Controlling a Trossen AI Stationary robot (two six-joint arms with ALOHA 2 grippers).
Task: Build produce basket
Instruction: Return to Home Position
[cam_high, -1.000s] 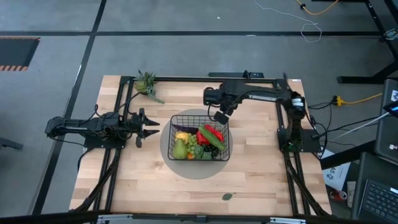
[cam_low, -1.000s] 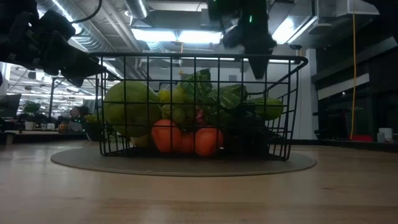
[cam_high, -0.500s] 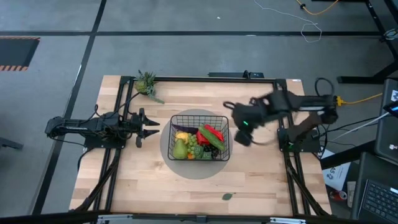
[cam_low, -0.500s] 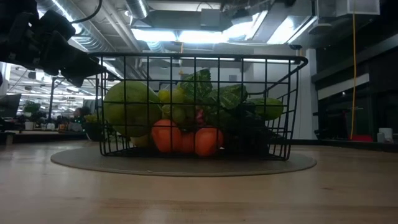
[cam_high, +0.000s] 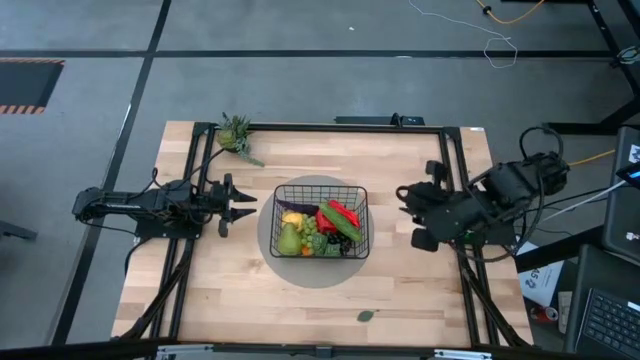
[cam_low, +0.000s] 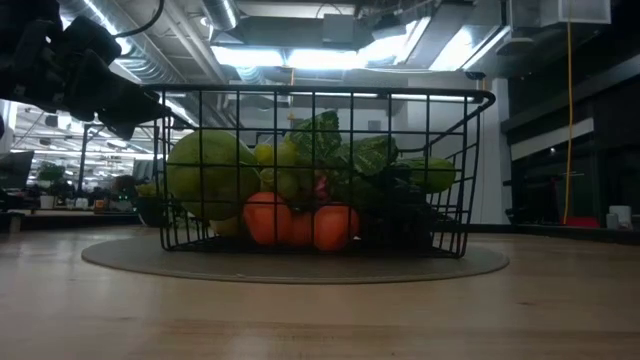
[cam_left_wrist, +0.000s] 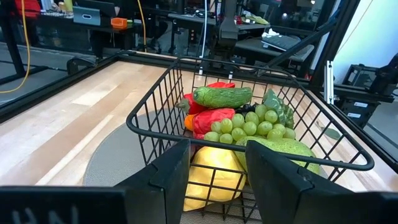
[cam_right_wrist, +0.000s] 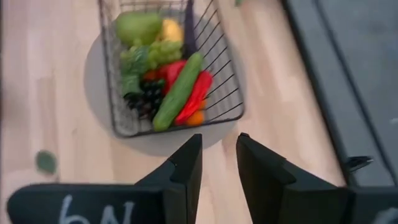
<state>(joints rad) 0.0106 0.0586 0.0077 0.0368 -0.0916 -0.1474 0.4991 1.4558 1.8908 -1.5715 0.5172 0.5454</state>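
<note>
The black wire basket (cam_high: 320, 221) stands on a round grey mat (cam_high: 268, 240) at mid-table. It holds the produce: a green pear (cam_high: 290, 239), a yellow fruit (cam_left_wrist: 211, 175), green grapes (cam_left_wrist: 241, 124), red peppers (cam_right_wrist: 196, 97), a cucumber (cam_right_wrist: 179, 92) and small oranges (cam_low: 300, 224). My left gripper (cam_high: 244, 207) hovers level just left of the basket, open, with nothing between its fingers (cam_left_wrist: 171, 177). My right gripper (cam_high: 413, 213) hangs high over the table's right side, tilted down toward the basket. Its fingers (cam_right_wrist: 186, 163) stand a little apart with nothing between them.
A small leafy green piece (cam_high: 237, 133) lies at the table's far left corner. A small green scrap (cam_high: 365, 316) lies near the front edge. Black frame rails (cam_high: 455, 180) run along the table's sides. Bare wood (cam_high: 230, 290) shows around the mat.
My right gripper has swung from above the basket's far right corner toward the table's right edge. It has risen and turned as it went, and has left the low view. The basket and produce have stayed in place.
</note>
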